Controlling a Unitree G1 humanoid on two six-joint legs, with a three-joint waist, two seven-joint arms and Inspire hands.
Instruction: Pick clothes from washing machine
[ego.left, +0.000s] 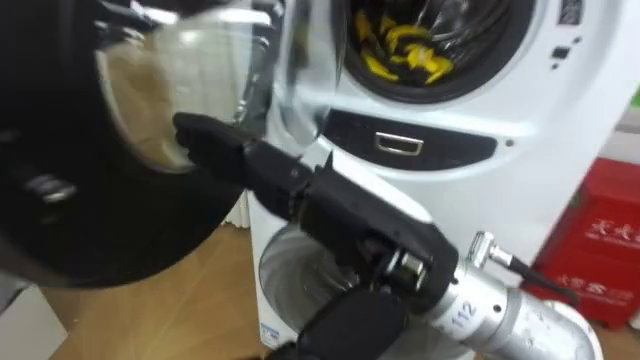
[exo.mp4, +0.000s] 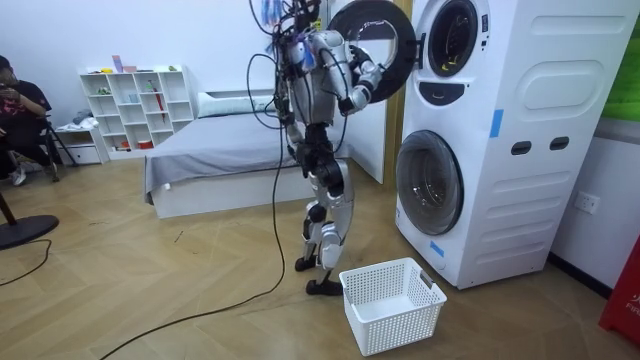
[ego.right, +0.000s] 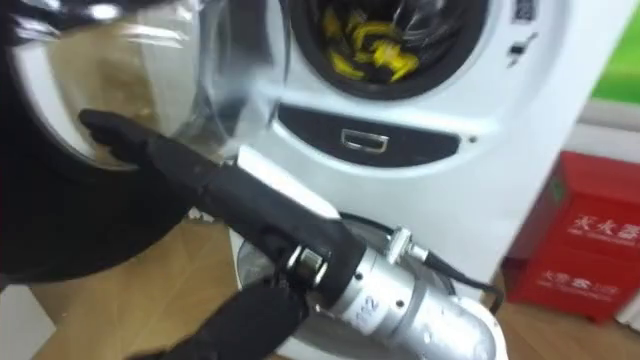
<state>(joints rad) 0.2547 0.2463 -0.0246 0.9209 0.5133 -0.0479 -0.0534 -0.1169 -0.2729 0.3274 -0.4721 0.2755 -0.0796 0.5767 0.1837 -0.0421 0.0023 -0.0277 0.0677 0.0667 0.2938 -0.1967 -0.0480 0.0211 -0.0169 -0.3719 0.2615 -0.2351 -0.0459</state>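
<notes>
Yellow and black clothes (ego.left: 405, 50) lie in the drum of the upper washing machine (ego.left: 480, 120), straight ahead of me. Its round door (ego.left: 110, 220), black-rimmed with a clear glass bowl, hangs open on the left. My right hand (ego.left: 255, 165) comes in from the lower right and stretches across to the door. Its fingers are straight, their tips at the glass, and it holds nothing. In the room view I stand in front of the stacked machines (exo.mp4: 500, 130) with that hand (exo.mp4: 372, 80) raised at the open door (exo.mp4: 372, 28).
A white laundry basket (exo.mp4: 392, 302) stands on the wooden floor by my feet. The lower machine's round door (exo.mp4: 428, 183) is closed. A red box (ego.left: 600, 250) stands to the right of the machines. A bed (exo.mp4: 210, 150) and a seated person (exo.mp4: 20, 110) are behind me.
</notes>
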